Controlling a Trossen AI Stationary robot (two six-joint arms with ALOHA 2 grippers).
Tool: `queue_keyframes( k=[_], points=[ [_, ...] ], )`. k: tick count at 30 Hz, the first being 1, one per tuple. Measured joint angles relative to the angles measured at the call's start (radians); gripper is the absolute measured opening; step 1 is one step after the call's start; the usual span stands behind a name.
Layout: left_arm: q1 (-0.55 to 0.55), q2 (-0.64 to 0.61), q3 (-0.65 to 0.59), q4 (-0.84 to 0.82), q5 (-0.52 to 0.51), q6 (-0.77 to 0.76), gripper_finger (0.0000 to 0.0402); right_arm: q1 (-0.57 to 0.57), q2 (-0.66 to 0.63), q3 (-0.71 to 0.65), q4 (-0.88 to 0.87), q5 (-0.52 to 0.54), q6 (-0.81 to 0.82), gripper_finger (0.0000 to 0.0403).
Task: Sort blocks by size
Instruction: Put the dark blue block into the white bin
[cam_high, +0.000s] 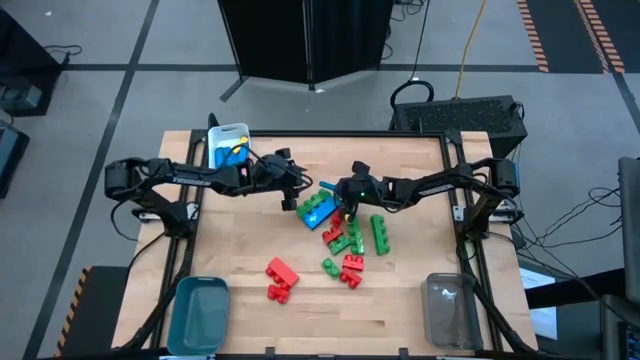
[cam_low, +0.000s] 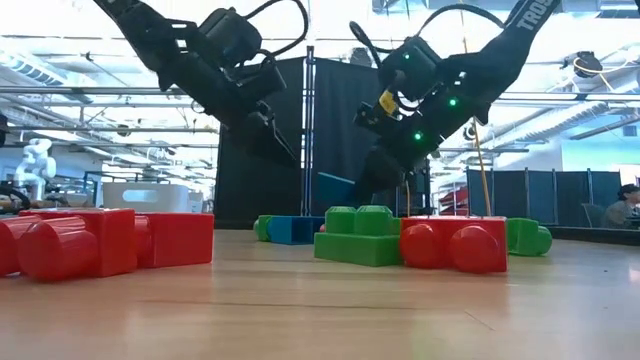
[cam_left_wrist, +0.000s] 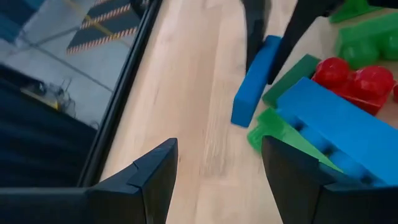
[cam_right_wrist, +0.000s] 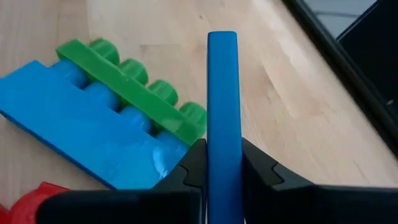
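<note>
I had the right gripper clamped on a thin blue bar whose long axis ran straight out past its fingers, above the mid-table pile, the open left gripper just beside.

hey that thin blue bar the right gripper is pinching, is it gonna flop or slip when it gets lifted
The thin blue bar runs straight beyond the right gripper with no sag, so it is probably rigid. Its faces look smooth and glossy, so it might pivot in the pinch. Being so slim, it is likely light.
</note>
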Motion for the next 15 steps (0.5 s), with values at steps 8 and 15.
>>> queue_keyframes(
  k=[8, 15],
  points=[
    [-0.018, 0.018, 0.000, 0.085, 0.098, 0.034, 0.0222, 0.034, -0.028, 0.000, 0.052, 0.000, -0.084, 0.0040],
    [-0.019, 0.018, 0.000, 0.101, 0.131, 0.034, 0.0222, 0.063, -0.028, 0.001, 0.095, 0.002, -0.154, 0.0040]
  ],
)
